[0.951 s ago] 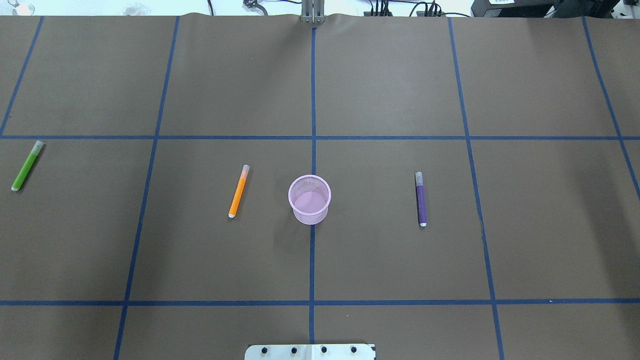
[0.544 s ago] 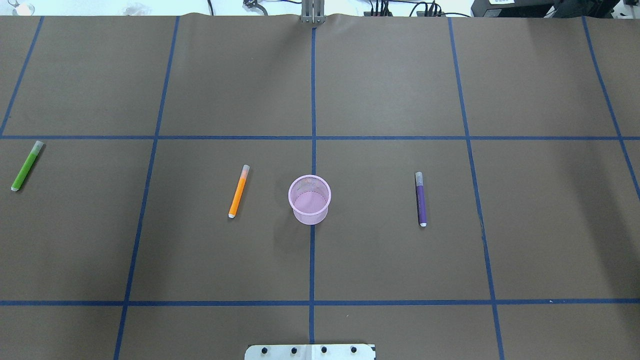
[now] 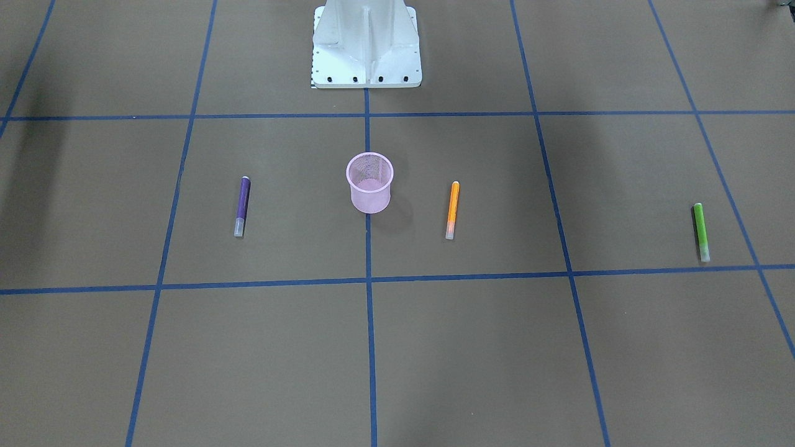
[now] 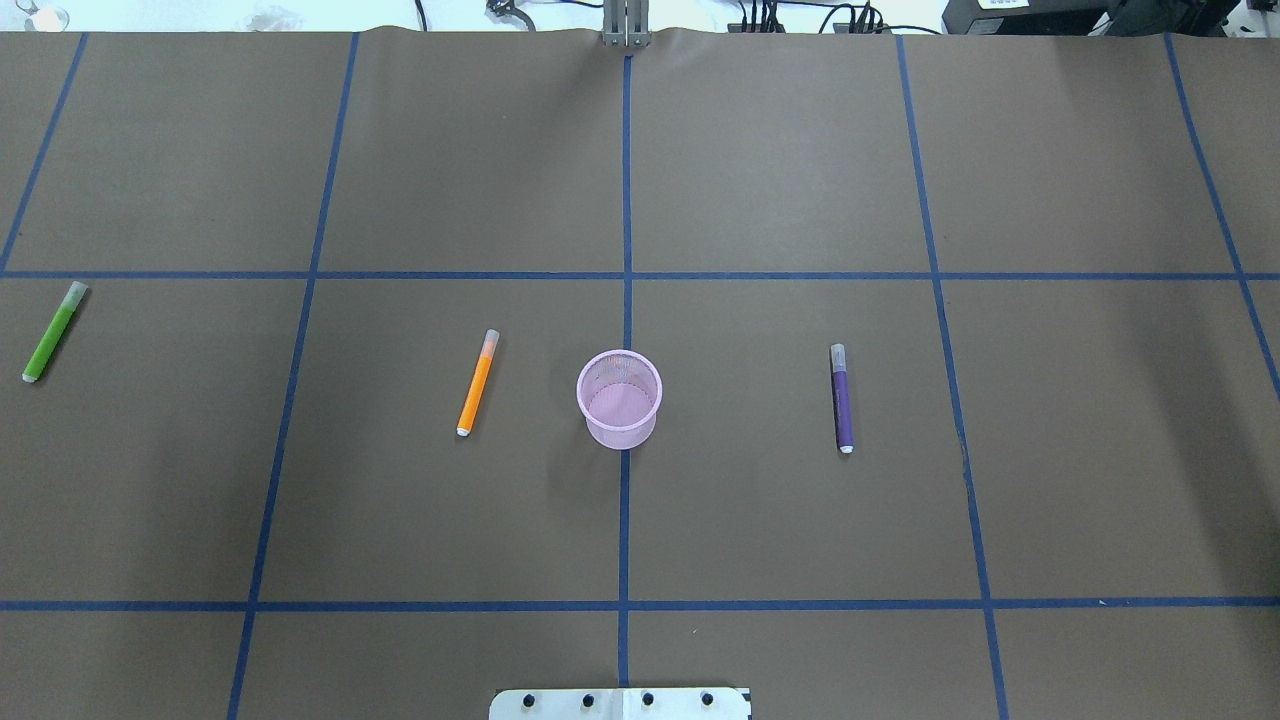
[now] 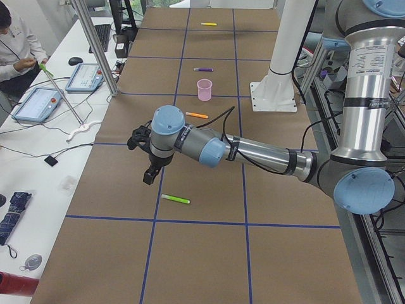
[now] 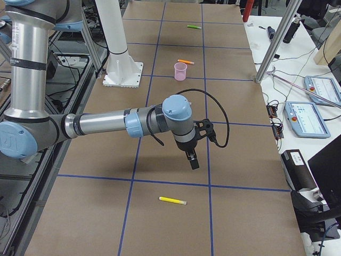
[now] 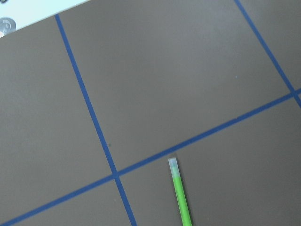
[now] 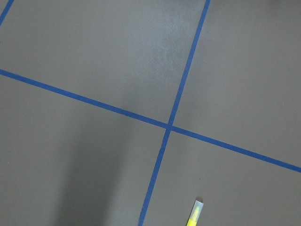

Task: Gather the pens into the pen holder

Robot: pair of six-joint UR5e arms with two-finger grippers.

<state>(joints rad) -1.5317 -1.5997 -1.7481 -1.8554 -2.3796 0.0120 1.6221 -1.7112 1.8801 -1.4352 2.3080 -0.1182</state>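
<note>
- Overhead exterior gives me only part of the brown bench (image 4: 800,160), ruled into squares by blue tape (image 4: 626,200), with neither arm over its middle.
- From exterior left, I see the left arm (image 5: 253,151) stretched out low over its end of the bench. The left jaws hang above the surface near the green pen (image 5: 175,199), clear of it. I cannot tell from this view whether they are spread or pressed together.
- From exterior right, the right arm (image 6: 101,124) reaches out in the same way. The right jaws hang above the bench, short of the yellow pen (image 6: 172,200). I cannot tell their state either.
- A white pedestal base (image 3: 366,43) stands at the robot's edge on the centre line.
- Upright on the centre tape line sits the pink mesh pen holder (image 4: 621,432), mouth up.
- All four pens lie flat on the bench, outside the holder.
- The orange pen (image 4: 477,383) is near the holder on the robot's left, and the purple pen (image 4: 842,398) lies farther off on its right.
- Green and yellow lie well apart at the opposite ends.
- In the overhead view the pale caps of the orange, purple and green pens point away from the robot.
</note>
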